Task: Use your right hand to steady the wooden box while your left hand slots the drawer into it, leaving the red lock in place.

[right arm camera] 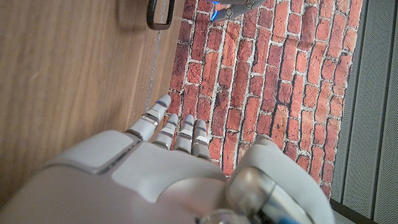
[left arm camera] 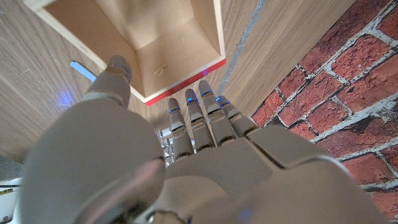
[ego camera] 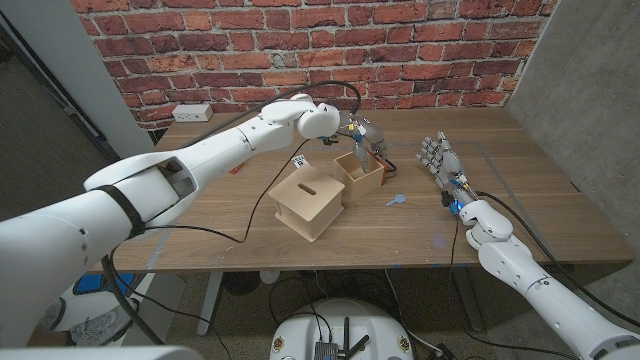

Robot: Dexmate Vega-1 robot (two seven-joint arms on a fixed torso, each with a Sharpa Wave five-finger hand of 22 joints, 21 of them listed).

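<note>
Currently the left robot hand [ego camera: 366, 133] is at the drawer [ego camera: 360, 170] beside the box [ego camera: 310, 203], while the right robot hand [ego camera: 441, 160] stands spread, apart; it must steady the box next.

Wooden box [ego camera: 310, 206] and drawer [ego camera: 360, 171]: pale, unfinished matt plywood. Bench [ego camera: 200, 235]: darker smooth wood grain. Arm shells: glossy white plastic. Wall: rough brick.

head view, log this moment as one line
left hand at open wooden drawer, grip unclear | right hand open, off slotted wooden box | drawer outside box
</note>
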